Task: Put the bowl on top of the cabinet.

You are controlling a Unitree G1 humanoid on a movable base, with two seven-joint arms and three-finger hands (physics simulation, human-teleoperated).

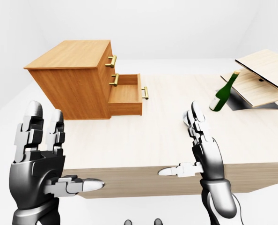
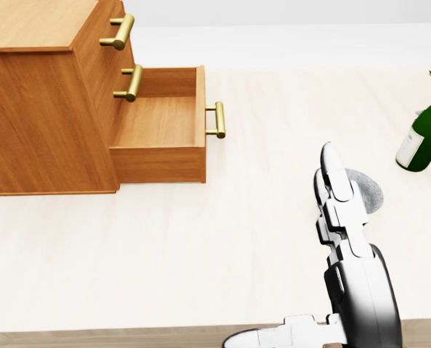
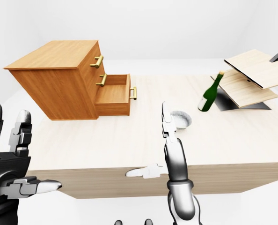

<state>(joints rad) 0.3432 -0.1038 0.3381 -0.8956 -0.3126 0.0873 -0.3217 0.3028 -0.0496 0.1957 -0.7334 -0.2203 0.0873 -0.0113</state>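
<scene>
A wooden cabinet (image 1: 69, 86) stands at the upper left of the pale table (image 1: 143, 140), its flat top bare and its lowest drawer (image 1: 126, 95) pulled out. The small grey bowl (image 3: 182, 119) rests on the table right of the drawer, partly hidden behind my right fingers (image 2: 337, 190) in the head view. My right hand (image 1: 180, 139) is raised edge-on over the table's near edge, open and just short of the bowl. Off the table's lower left, my left hand (image 1: 68, 149) is held up, open and empty.
A green wine bottle (image 1: 224, 92) leans at the right of the table. Stacked wooden boards on a dark stand (image 1: 263, 77) lie at the far right. The open drawer and its brass handle (image 1: 145, 93) jut toward the table's middle.
</scene>
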